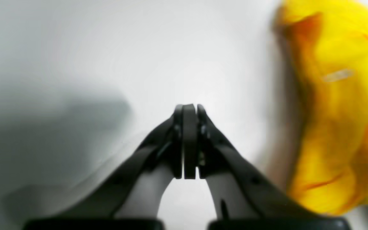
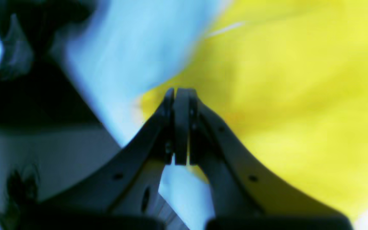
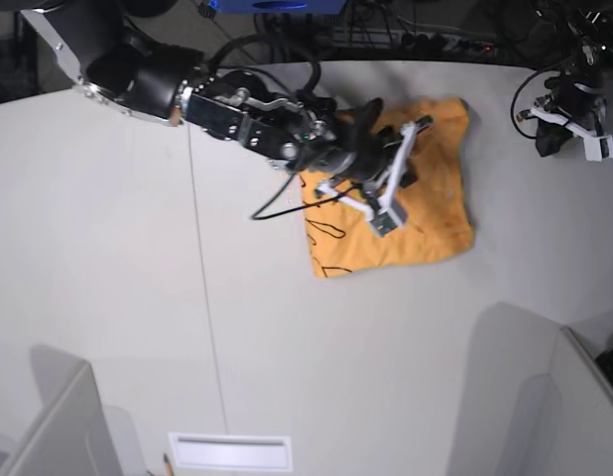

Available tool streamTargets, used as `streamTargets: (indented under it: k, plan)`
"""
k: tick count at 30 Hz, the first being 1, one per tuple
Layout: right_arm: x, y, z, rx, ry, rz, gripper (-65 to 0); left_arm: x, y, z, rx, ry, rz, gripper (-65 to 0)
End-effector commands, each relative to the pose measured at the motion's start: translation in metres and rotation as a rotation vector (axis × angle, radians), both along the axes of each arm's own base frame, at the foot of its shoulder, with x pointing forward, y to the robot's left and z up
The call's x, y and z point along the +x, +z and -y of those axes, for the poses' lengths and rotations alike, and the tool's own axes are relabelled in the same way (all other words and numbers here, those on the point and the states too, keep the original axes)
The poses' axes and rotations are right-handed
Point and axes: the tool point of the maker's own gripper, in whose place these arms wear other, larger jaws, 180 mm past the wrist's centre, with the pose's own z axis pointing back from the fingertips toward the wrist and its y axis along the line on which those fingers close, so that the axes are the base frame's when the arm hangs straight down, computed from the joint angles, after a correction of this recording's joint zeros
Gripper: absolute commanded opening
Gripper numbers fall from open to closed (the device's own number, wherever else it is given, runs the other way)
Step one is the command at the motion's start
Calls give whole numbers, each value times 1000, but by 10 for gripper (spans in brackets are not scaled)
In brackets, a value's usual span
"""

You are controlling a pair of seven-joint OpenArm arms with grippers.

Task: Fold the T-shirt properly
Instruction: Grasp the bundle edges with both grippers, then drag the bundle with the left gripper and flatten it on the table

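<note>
The T-shirt (image 3: 421, 203) lies bunched in a rough rectangle on the white table, orange-yellow, with black script (image 3: 331, 236) showing at its near-left corner. My right arm (image 3: 237, 109) reaches in from the back left, its wrist over the shirt's middle. In the right wrist view my right gripper (image 2: 180, 91) is shut, nothing visible between its fingers, its tips above the T-shirt's (image 2: 283, 95) edge. My left arm (image 3: 569, 109) moves at the far right, away from the cloth. My left gripper (image 1: 188, 107) is shut and empty over bare table; the T-shirt (image 1: 340, 127) with its white tag (image 1: 337, 75) lies to its right.
A black cable (image 3: 287, 203) loops out from the right arm's wrist and back, in the air. More cables (image 3: 435, 40) crowd the back edge. Grey partitions (image 3: 545, 397) (image 3: 49, 426) stand at both near corners. A white label (image 3: 230, 451) sits at the front edge.
</note>
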Motion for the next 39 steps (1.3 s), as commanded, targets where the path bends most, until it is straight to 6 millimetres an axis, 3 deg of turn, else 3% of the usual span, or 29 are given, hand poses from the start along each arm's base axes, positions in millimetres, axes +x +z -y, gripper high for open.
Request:
streamTargets:
  k: [1,2,5,8,11,13,16,21,26,30,36,39]
  plan:
    - [6,15,2,47,-19,19,-650,7,15,-3,-10,0,67,-650]
    - [11,14,15,42,-50,18,-650,10,19,0,-40,2,96,-647]
    - [21,11,50,37,-136,13,-650,15,24,10,-117,-14,121,-331]
    - [24,10,76,33,-198,6,-650,21,26,22,-181,-48,114,-99]
    - [20,6,94,33,-249,-16,-650,29,23,35,-229,-66,106,-16]
    - [20,1,103,31,-286,-35,-650,35,21,43,-256,-73,105,-28]
    - [19,-4,114,34,-334,-58,-650,46,5,72,-276,-146,47,-41]
    - [21,3,124,58,-381,-58,-650,49,-37,110,-282,-237,-101,-69]
    - [22,-1,142,62,-452,-75,-650,47,-62,119,-336,-222,-161,-122]
    - [25,-8,167,52,-543,-94,-650,48,-73,128,-374,-230,-188,-286]
    - [32,-14,214,32,-696,-100,-650,47,-90,138,-343,-361,-291,-650]
    - [33,-16,235,21,-757,-98,-650,52,-94,140,-297,-454,-341,-650]
